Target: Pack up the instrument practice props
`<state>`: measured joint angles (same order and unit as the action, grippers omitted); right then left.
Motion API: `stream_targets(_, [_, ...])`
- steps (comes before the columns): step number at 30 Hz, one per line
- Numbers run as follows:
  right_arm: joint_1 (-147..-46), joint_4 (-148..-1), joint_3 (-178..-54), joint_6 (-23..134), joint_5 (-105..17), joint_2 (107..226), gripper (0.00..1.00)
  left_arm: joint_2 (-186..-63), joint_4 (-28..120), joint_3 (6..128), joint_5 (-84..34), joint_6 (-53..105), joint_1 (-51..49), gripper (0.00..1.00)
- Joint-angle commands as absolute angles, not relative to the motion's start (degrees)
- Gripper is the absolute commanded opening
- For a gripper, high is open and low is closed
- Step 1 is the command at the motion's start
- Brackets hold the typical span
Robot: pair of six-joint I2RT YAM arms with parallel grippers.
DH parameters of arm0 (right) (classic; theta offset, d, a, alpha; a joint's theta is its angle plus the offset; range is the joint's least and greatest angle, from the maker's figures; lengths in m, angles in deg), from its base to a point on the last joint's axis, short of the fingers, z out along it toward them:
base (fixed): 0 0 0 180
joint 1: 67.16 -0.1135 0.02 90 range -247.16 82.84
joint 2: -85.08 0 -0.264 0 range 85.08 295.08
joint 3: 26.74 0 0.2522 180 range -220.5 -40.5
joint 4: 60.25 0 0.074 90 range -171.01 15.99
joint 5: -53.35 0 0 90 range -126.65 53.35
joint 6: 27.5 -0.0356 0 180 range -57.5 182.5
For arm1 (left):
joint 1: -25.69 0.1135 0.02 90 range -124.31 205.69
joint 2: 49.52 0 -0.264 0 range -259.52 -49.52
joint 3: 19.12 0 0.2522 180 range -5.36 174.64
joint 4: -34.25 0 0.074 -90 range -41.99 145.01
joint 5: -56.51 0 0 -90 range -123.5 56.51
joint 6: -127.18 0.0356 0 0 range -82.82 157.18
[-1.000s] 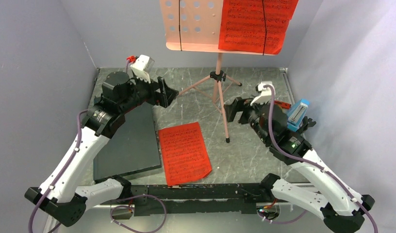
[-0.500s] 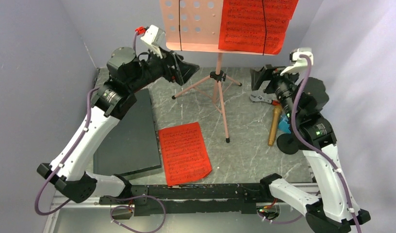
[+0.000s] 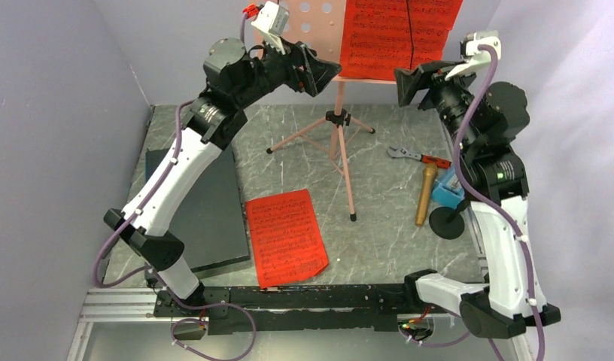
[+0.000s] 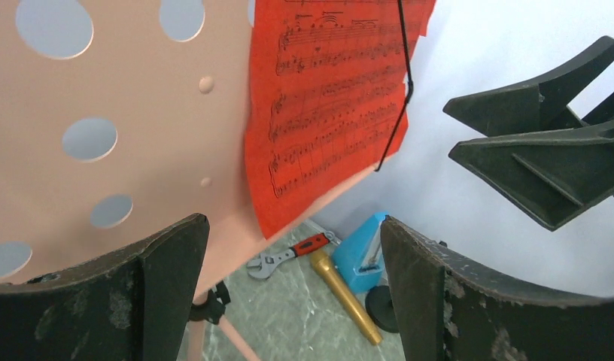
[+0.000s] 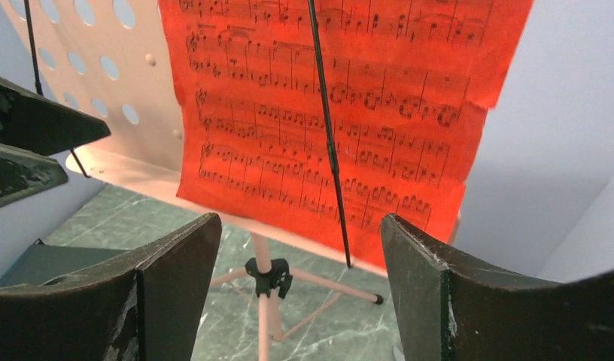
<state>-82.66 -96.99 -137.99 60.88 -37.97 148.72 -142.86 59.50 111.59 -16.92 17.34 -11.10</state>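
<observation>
The pink tripod music stand [image 3: 339, 143] stands at the back; its perforated desk [image 3: 313, 22] holds a red sheet-music page [image 3: 390, 34] under a black wire. A second red page [image 3: 286, 235] lies flat on the table. The gold microphone [image 3: 425, 194] lies beside its black round base [image 3: 446, 222] and the blue metronome [image 3: 447, 192] at the right. My left gripper [image 3: 324, 71] is open and empty, raised in front of the desk's lower left. My right gripper [image 3: 408, 84] is open and empty, raised at the desk's lower right, facing the page [image 5: 326, 113].
A red-handled wrench [image 3: 418, 156] lies behind the microphone. A large dark flat slab [image 3: 195, 214] lies on the left of the table under the left arm. Grey walls close in on the left, back and right.
Both arms have risen to the music stand's desk. The left gripper moved up and right; the right gripper moved up, uncovering the microphone, wrench and metronome.
</observation>
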Motion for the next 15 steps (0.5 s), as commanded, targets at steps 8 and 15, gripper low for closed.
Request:
stream_targets(8, [-77.0,-90.3,-148.5,59.1,-48.2,157.2,0.69,-151.0,55.9,121.4,-17.8,15.3,-11.5,0.89])
stream_targets(15, [-75.0,-89.6,-149.9,58.0,-51.7,159.1,0.6,-153.9,55.1,122.0,-19.3,13.8,-11.5,0.82])
